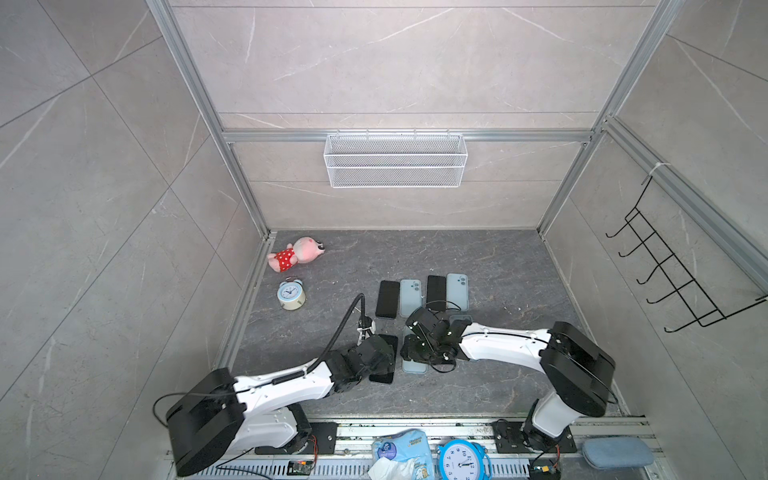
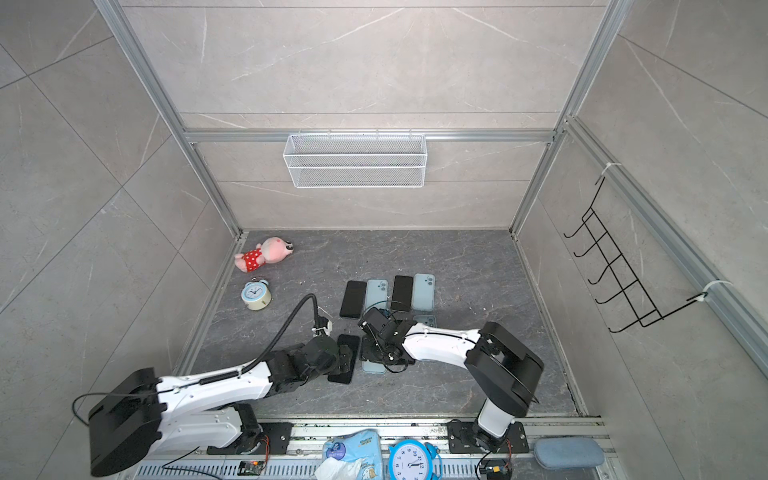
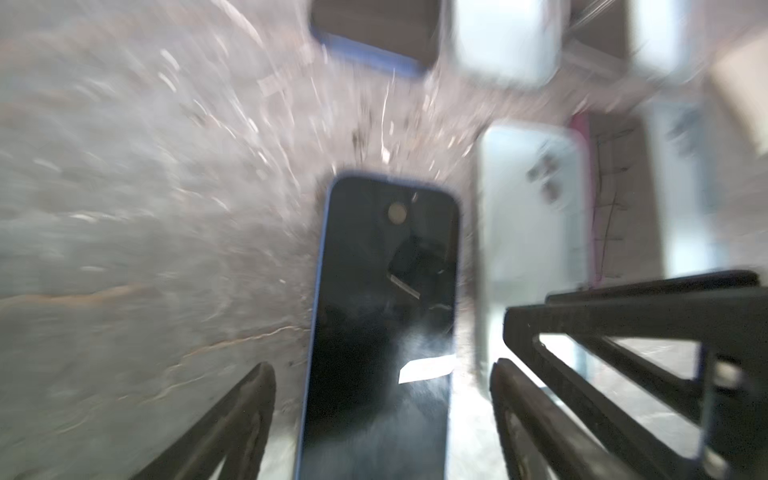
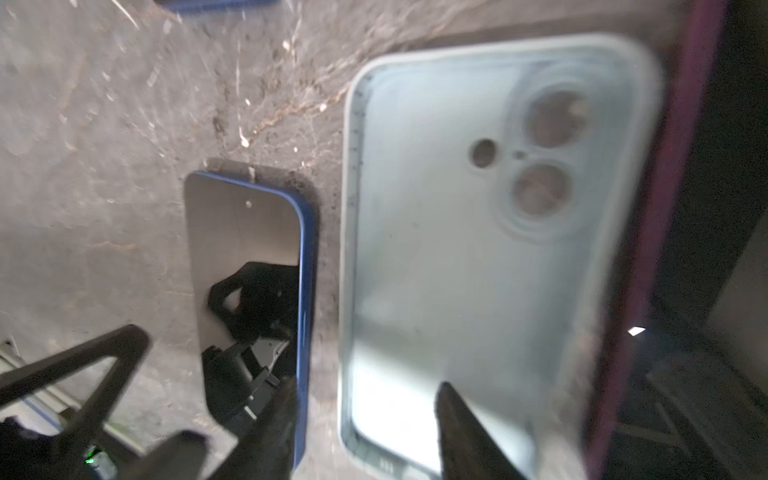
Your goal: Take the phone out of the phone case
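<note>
My left end effector and right end effector both gape above the glossy black phone and rounded pale-blue case (blurred, lower ends cut off).

White arm links, black joints, black cables.

Both top views are bright, sharp, softly shadowed, bowed toward 3 and 9 o'clock. Wrist views smear; the phone glares.
</note>
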Controlling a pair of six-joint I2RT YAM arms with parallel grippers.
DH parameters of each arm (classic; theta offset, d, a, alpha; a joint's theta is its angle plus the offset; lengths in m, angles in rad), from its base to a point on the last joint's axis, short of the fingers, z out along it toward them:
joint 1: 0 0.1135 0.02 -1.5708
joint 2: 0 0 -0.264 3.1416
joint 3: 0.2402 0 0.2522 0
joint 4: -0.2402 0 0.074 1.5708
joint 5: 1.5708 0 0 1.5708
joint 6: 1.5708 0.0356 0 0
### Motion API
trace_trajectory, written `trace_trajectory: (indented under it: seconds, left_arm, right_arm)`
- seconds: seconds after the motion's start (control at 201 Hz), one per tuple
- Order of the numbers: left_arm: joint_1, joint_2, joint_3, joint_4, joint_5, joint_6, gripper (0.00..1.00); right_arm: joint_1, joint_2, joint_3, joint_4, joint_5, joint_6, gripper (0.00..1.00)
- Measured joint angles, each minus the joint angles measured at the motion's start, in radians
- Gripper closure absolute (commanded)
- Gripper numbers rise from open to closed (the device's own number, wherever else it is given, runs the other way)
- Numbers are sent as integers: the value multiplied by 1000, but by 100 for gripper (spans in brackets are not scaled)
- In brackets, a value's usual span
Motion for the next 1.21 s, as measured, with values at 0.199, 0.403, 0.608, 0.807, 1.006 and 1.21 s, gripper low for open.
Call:
trace_trajectory:
  seconds: [0.199, 0.403, 0.608, 0.807, 1.006, 1.21]
  left_arm:
    - [250, -242, 42, -132, 5, 113, 0]
    - [645, -273, 56, -47, -76, 413, 0]
    - [790, -219, -258, 415, -132, 725, 0]
    - [921, 128, -325, 784, -4, 855, 1]
    - [1035, 406, -179, 949, 180, 883, 0]
    - [1049, 403, -149, 979, 241, 883, 0]
  right_arm:
    - [-12, -294, 7, -172, 299, -165, 0]
    - [-388, -520, -159, 2, 589, -444, 0]
    - [-599, -509, -621, 607, 659, -763, 0]
    - [-719, -212, -681, 1068, 560, -878, 0]
    - [-851, -93, -611, 1203, 412, -879, 0]
    - [-830, -93, -608, 1239, 384, -879, 0]
